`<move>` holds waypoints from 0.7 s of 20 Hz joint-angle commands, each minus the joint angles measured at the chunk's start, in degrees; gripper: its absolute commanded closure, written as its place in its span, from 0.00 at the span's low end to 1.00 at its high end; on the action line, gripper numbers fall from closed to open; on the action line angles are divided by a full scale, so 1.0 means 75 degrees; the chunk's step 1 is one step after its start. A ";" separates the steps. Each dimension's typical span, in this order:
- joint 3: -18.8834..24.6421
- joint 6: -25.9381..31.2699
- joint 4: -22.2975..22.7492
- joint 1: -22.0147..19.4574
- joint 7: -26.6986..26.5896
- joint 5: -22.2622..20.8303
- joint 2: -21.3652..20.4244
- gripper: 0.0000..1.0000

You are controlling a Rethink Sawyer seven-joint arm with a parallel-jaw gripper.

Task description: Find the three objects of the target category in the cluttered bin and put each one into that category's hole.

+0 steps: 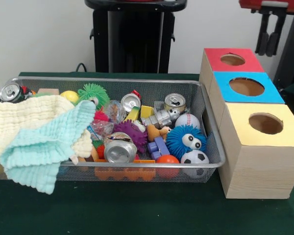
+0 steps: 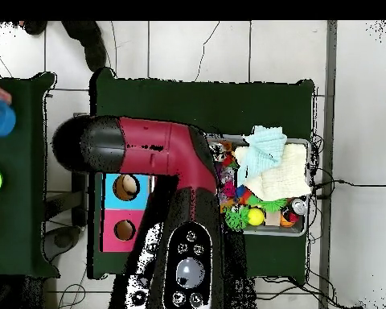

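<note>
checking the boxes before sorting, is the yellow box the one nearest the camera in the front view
Yes, the yellow box stands at the front of the row, with the blue box behind it and the red box farthest back.

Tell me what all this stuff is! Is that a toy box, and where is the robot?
One picture looks across the table; the other looks straight down from above. The big red and black shape in the top-down picture is the robot arm. In the other picture, its gripper hangs at the top right corner, holding nothing. On the green table sits a wire bin full of toys, balls and cans, like a soccer ball and a fuzzy blue toy with eyes. Two cloths hang over one end. Beside the bin are three boxes with round holes: red, blue and yellow.
</note>
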 commanded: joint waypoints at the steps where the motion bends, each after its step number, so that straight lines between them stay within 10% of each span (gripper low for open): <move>1: 0.0890 0.0021 0.1706 -0.0742 -0.0806 -0.0337 0.0153 1.00; 14: 0.1641 -0.1343 0.2350 -0.1737 -0.1273 -0.1409 0.0218 1.00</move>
